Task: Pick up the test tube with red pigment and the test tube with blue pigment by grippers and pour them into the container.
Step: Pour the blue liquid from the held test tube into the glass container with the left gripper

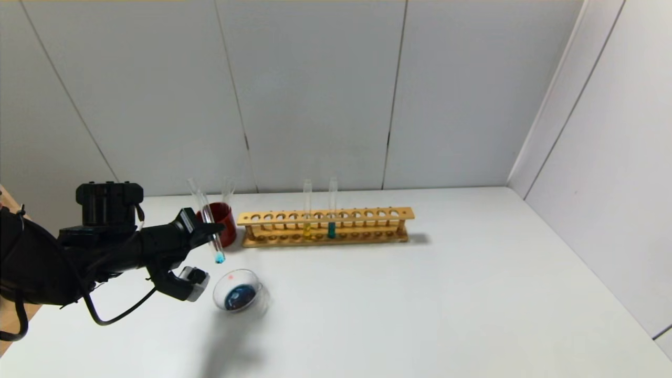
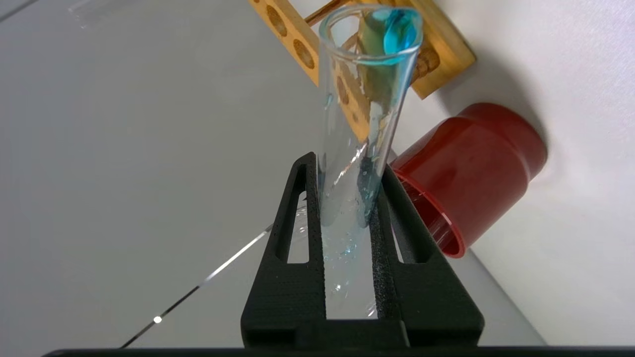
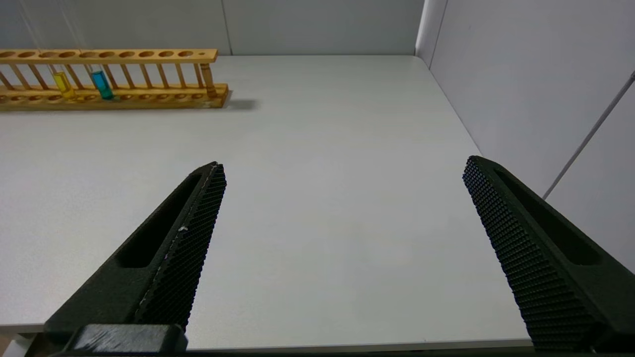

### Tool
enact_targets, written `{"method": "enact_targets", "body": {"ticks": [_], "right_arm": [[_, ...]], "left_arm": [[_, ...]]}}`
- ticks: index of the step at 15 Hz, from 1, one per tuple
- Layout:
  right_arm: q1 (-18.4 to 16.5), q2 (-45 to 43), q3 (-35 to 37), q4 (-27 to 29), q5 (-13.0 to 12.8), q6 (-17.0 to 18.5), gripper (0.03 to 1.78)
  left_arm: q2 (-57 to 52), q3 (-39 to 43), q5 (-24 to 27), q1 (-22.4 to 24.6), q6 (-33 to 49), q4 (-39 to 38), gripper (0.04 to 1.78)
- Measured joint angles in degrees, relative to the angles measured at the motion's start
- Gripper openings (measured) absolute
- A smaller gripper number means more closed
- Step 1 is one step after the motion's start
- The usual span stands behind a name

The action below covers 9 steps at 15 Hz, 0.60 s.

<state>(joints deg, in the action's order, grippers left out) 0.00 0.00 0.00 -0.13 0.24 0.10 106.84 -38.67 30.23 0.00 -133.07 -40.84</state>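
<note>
White table (image 1: 420,294), grey panel walls. Left gripper (image 1: 212,229) was clamped on the test tube with blue pigment (image 1: 208,220), long axis near vertical, slightly tilted, blue-tipped end down just above the container (image 1: 240,297), which held dark blue liquid. Red cup (image 1: 223,220) and wooden rack (image 1: 325,226) stood behind. Right gripper (image 3: 342,198) hung wide apart over bare table.

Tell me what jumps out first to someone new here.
The left gripper at the table's left, shut on the test tube with blue pigment, its blue-tipped end above the container that already holds dark blue liquid. Behind it stand a dark red cup and a wooden rack.
</note>
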Motion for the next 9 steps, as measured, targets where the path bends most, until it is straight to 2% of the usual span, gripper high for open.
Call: {"method": "enact_targets", "body": {"ticks": [9], "right_arm": [[0.0,0.0,0.0,0.0,0.0,0.0,1.75]], "left_arm": [[-1.8,0.5,-2.9,-0.1,-4.6,-2.8,0.31]]}}
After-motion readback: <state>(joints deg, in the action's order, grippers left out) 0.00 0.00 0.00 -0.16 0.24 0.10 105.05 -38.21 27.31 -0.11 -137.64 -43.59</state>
